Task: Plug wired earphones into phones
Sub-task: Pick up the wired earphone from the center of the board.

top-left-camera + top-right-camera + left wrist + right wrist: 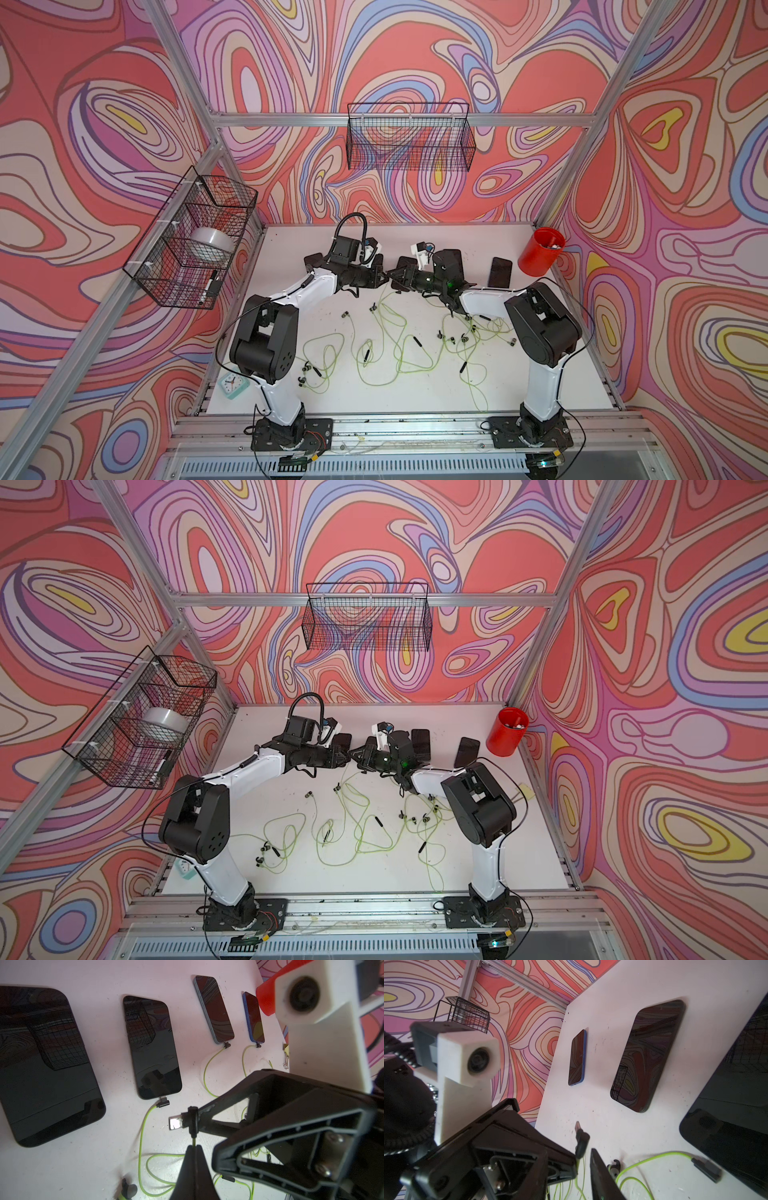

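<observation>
Black arms [361, 274] hide most phones [499, 272] from above.

the phones [152, 1047] have glossy, mirror-like dark glass faces. beside them, the table [104, 1157] looks matt white and speckled. the earphone cables [142, 1136] look smooth, rubbery; the plug tip [174, 1123] shiny metal.

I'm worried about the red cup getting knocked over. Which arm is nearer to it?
Right. The right arm has its elbow just short of the red cup, on the cup's side of the table. The left arm reaches only to table centre, well away.
</observation>
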